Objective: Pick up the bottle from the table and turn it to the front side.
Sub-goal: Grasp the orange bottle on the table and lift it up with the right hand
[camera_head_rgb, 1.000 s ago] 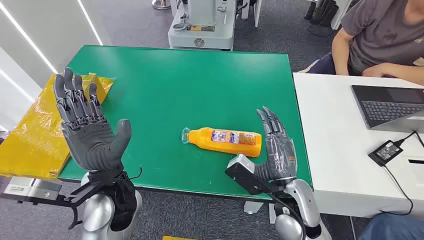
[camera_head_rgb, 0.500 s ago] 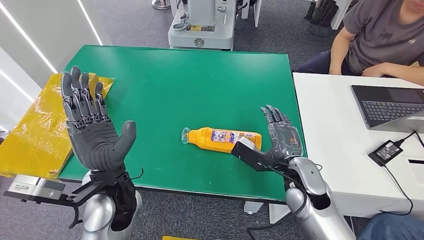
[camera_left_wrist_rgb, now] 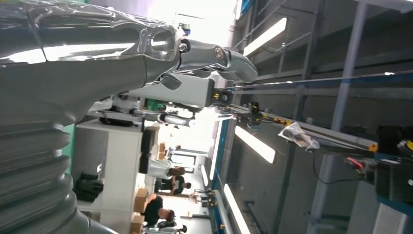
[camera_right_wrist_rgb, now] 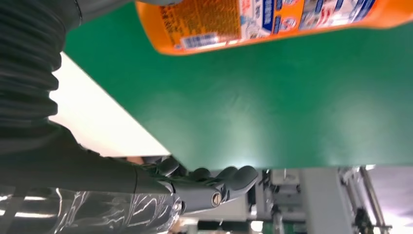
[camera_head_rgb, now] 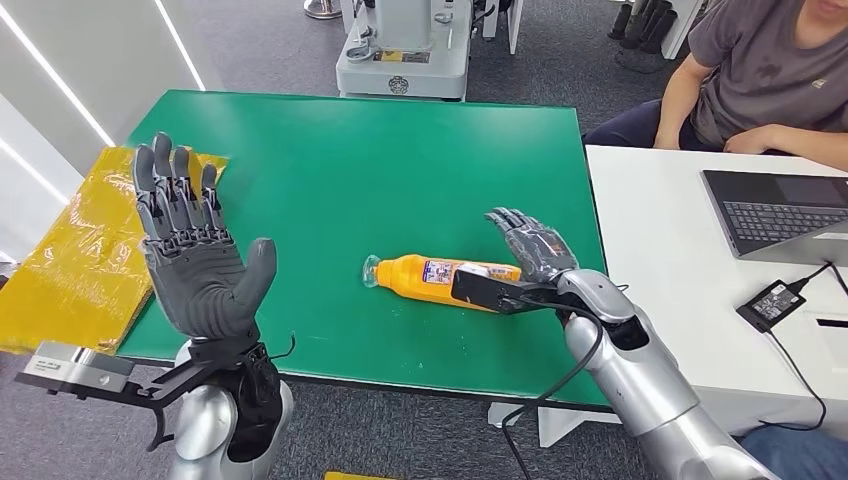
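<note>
Orange bottle [camera_head_rgb: 445, 280] lying right under right hand [camera_head_rgb: 528, 250] now, swung over its base, fingers apart, nothing gripped yet, so grab's probably next.

The orange bottle [camera_right_wrist_rgb: 272, 22] lies on the green bench [camera_right_wrist_rgb: 272, 117], its printed label showing. The right robot hand [camera_right_wrist_rgb: 160, 192] hovers beside it, fingers [camera_right_wrist_rgb: 234, 178] apart.
</note>
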